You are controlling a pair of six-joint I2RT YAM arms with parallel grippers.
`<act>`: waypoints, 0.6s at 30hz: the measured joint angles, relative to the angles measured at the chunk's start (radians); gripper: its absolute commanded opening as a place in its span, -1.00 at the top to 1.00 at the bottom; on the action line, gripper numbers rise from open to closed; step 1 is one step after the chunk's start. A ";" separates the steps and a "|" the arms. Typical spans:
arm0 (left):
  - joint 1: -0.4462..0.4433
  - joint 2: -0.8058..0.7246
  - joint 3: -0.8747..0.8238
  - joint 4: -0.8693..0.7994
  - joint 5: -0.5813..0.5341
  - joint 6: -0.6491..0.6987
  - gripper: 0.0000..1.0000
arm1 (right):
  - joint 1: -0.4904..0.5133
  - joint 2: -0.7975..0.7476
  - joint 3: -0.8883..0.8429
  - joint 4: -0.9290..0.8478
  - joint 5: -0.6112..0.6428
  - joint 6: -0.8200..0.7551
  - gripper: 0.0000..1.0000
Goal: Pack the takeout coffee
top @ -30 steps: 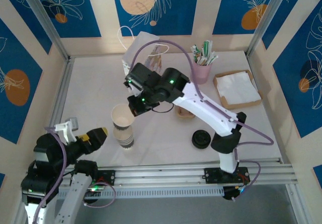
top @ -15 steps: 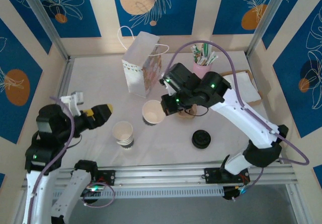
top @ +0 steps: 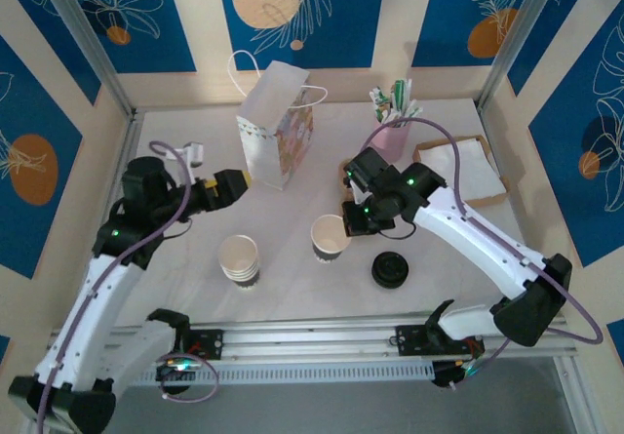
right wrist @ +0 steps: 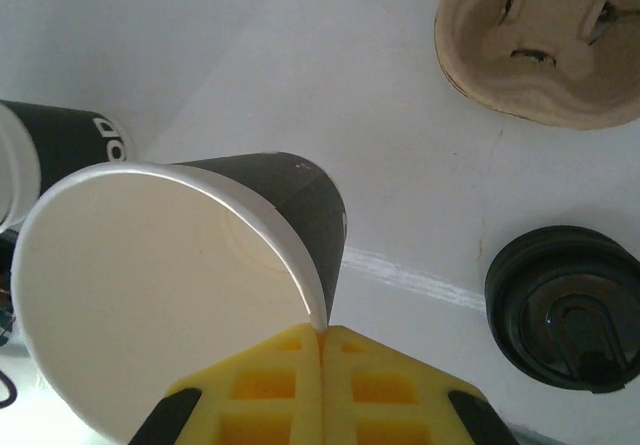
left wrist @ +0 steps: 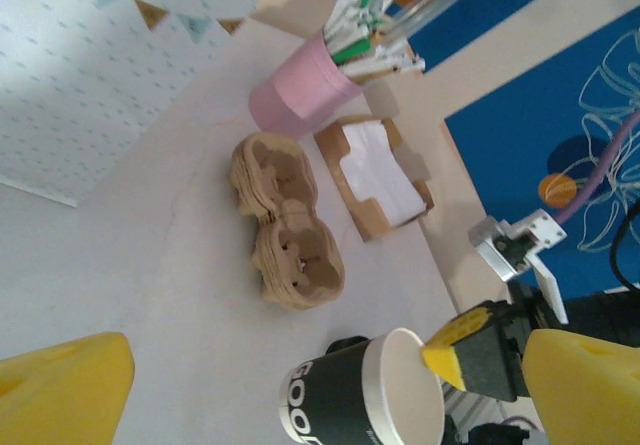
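Though obscured overhead, right end effector (right wrist: 322, 333) pinches cup (right wrist: 150, 265) rim (wrist view).

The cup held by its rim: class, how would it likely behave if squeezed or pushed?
Probably light: the cup looks empty. Its thin paper rim, pinched by the right tool, would likely dent if squeezed. Tapering downward, it may tip when pushed.

The cup (top: 331, 236) stands between the cup stack (top: 239, 259), left, and the lids (top: 389, 269), right.
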 measured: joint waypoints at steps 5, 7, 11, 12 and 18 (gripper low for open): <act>-0.119 0.057 -0.017 0.053 -0.078 0.023 -1.00 | -0.012 0.066 -0.045 0.063 -0.004 0.002 1.00; -0.155 0.062 -0.044 0.080 -0.105 0.029 -1.00 | -0.013 0.095 -0.057 0.088 -0.006 0.002 1.00; -0.220 0.062 -0.107 0.117 -0.147 0.034 -1.00 | -0.014 0.148 -0.068 0.125 -0.010 0.002 1.00; -0.235 0.061 -0.123 0.130 -0.154 0.036 -1.00 | -0.014 0.159 -0.069 0.133 -0.010 0.002 1.00; -0.311 0.060 -0.175 0.158 -0.188 0.055 -1.00 | -0.014 0.204 -0.069 0.172 -0.010 0.002 0.89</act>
